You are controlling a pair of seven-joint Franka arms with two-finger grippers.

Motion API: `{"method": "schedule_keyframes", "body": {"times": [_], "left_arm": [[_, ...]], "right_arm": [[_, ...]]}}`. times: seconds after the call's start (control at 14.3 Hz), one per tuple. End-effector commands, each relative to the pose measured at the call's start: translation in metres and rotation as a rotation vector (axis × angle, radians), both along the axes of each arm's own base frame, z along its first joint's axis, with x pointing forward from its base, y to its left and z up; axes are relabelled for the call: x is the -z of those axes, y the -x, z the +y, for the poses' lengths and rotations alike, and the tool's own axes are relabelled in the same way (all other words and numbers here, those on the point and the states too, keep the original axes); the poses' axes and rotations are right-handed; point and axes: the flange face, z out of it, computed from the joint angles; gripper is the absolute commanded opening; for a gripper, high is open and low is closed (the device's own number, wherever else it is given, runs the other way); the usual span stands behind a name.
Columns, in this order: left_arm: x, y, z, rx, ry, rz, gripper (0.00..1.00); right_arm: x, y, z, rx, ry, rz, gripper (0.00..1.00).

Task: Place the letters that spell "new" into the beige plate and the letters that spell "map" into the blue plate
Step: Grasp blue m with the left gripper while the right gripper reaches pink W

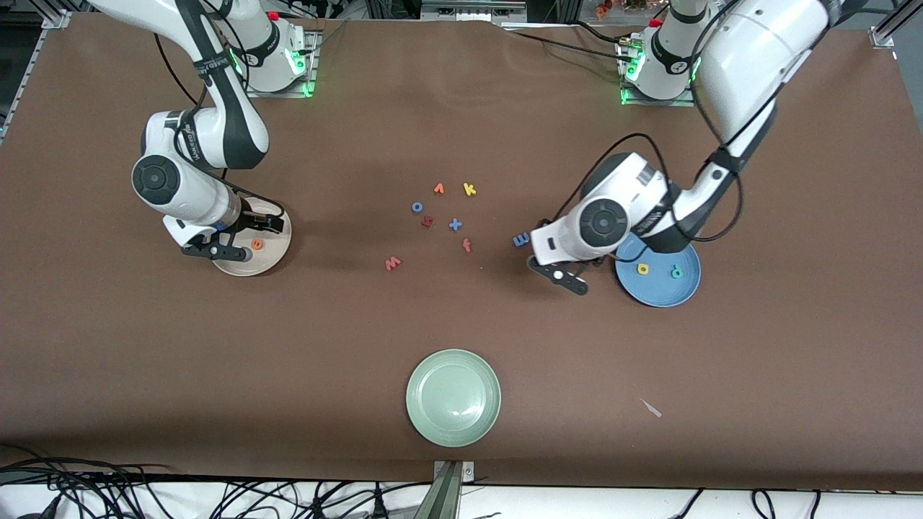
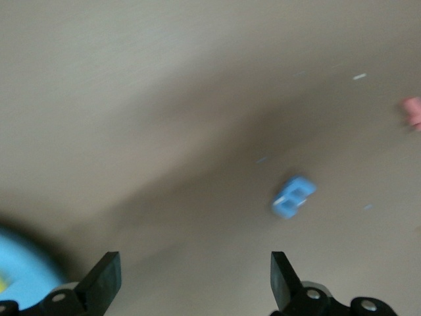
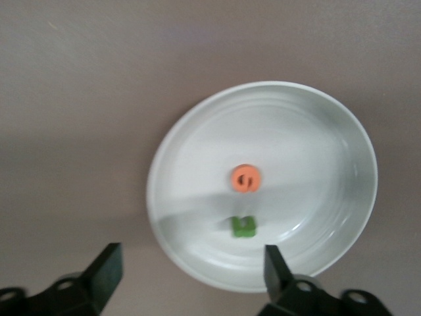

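Your left gripper [image 1: 566, 277] is open over the table beside the blue plate [image 1: 685, 288]. The blue m [image 1: 520, 239] lies near it, light, soft foam. Pinch its 2 flat sides. Your right gripper [image 1: 238, 238] hangs open over the beige plate [image 1: 277, 252].

Orange foam e [image 1: 257, 244] lies in round beige plate [image 1: 277, 254]. Yellow a [image 1: 642, 269] and teal p [image 1: 676, 272] lie in round blue plate [image 1: 685, 285]. Blue m [image 1: 520, 240] on brown table [image 1: 461, 339].
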Motion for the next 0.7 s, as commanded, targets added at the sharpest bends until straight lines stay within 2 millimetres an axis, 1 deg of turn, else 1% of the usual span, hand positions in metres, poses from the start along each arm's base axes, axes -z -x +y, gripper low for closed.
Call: {"method": "schedule_keyframes", "body": {"times": [0.0, 0.14, 0.21, 0.35, 0.42, 0.56, 0.63], "left_arm": [[0.016, 0.011, -0.027, 0.072, 0.054, -0.025, 1.0], [0.023, 0.023, -0.04, 0.149, 0.021, -0.052, 1.0], [0.031, 0.032, -0.045, 0.174, 0.011, -0.044, 1.0], [0.043, 0.039, -0.05, 0.194, 0.008, -0.028, 0.98], [0.046, 0.042, -0.055, 0.219, -0.004, -0.039, 0.96], [0.056, 0.044, -0.055, 0.24, -0.015, -0.038, 0.9], [0.062, 0.044, -0.055, 0.24, -0.002, -0.044, 0.85]], "right_arm": [[-0.019, -0.014, 0.051, 0.096, 0.011, 0.005, 1.0], [-0.008, -0.022, 0.092, 0.163, 0.022, -0.017, 1.0], [-0.001, -0.029, 0.111, 0.215, 0.023, -0.032, 1.0], [0.008, -0.035, 0.147, 0.322, 0.005, -0.028, 1.0], [0.01, -0.039, 0.163, 0.38, -0.009, -0.026, 1.0], [0.012, -0.051, 0.182, 0.521, -0.021, -0.034, 1.0], [0.015, -0.054, 0.197, 0.55, -0.021, -0.039, 1.0]]}}
